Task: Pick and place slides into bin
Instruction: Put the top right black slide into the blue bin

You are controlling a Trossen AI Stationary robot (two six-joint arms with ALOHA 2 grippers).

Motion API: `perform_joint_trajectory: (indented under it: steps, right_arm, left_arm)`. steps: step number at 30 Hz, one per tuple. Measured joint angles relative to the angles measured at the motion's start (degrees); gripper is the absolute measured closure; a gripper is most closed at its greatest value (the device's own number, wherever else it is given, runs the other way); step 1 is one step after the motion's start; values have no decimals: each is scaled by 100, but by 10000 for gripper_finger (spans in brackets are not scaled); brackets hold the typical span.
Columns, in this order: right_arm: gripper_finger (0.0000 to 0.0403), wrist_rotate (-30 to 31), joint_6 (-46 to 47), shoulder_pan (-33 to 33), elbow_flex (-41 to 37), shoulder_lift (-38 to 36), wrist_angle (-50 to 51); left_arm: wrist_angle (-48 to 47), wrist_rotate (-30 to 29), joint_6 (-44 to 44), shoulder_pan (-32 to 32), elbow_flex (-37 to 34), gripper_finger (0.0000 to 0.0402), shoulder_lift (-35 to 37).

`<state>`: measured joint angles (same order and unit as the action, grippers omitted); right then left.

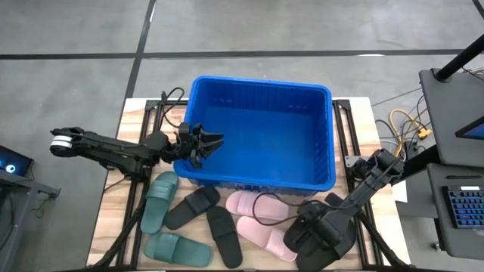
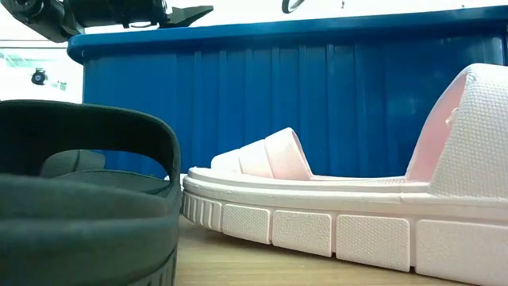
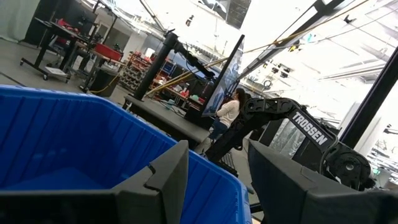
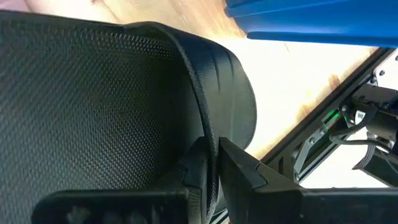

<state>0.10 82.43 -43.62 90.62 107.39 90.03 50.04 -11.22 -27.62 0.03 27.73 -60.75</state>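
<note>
High view: bin (image 1: 261, 134) is a bright blue rectangular tub with ribbed walls and rolled rim, looks empty inside; all visible slides except the one in the right gripper lie on the table (image 1: 113, 227) just outside the bin's near long wall.
Slides by colour: two dark green slides (image 1: 160, 200) off the bin's near-left corner; two black slides (image 1: 193, 207) beside them, angled; two pale pink slides (image 1: 253, 204) near the wall's middle, one touching the bin.
Left gripper (image 1: 209, 143): over the bin's left rim, fingers spread moderately, holding nothing.
Right gripper (image 1: 308, 240): low at the bin's near-right corner, holding up a black slide (image 4: 93, 93); the arm covers most of that slide from above.
Right wrist view only: fingers (image 4: 239, 168) pinched narrow on the black slide's strap edge; woven texture on the strap; bin's blue rim (image 4: 311, 22) close by.
Left wrist view only: dark fingers (image 3: 168, 177) apart above the bin's blue interior (image 3: 56, 143); a person (image 3: 229, 112) stands in the room beyond.
Low view only: pink slide (image 2: 357, 214) has a ribbed strap and blocky sole, resting against the bin wall (image 2: 317, 111); a black slide's strap (image 2: 87, 199) fills the foreground.
</note>
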Motion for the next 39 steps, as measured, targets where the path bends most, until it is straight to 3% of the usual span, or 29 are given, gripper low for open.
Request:
perform_joint_trajectory:
  steps: [13,26,39]
  right_arm:
    - [376,17,-30,0,184,-7,-23]
    - [376,1060,-442,0,931,-11,-59]
    - [376,1329,-815,2,1274,-11,-499]
  left_arm:
    - [0,0,0,0,0,249,2]
    - [0,-118,0,1,0,249,2]
    - [2,-110,-46,0,0,249,2]
